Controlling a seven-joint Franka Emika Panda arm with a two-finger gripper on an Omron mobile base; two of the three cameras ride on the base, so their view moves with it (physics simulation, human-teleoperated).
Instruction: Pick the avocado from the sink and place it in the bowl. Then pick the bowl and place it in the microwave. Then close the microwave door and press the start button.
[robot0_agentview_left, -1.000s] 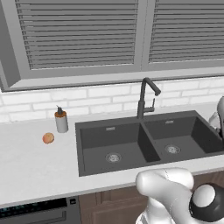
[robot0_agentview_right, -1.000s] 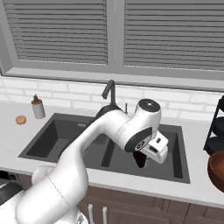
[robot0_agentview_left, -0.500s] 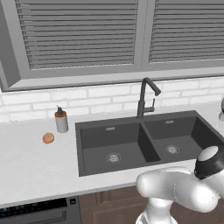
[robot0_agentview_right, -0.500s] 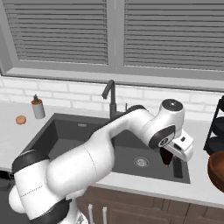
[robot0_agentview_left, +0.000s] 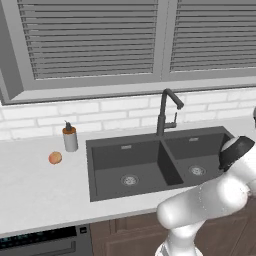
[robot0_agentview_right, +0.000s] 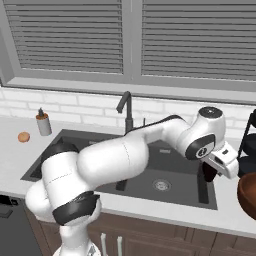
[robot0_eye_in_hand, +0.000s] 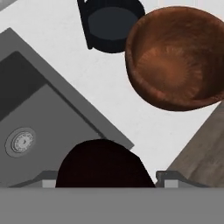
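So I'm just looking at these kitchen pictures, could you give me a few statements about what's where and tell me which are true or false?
1. The gripper holds the avocado. True: the dark fruit sits between its fingers.
2. The avocado already lies in the bowl. False: the bowl is empty, and the fruit is in the gripper.
3. The sink has two basins, each with a round drain. True.
4. The orange fruit lies inside the sink. False: it is on the counter, near the soap bottle.
5. The faucet stands at the front edge of the sink. False: it rises behind it, by the tiled wall.
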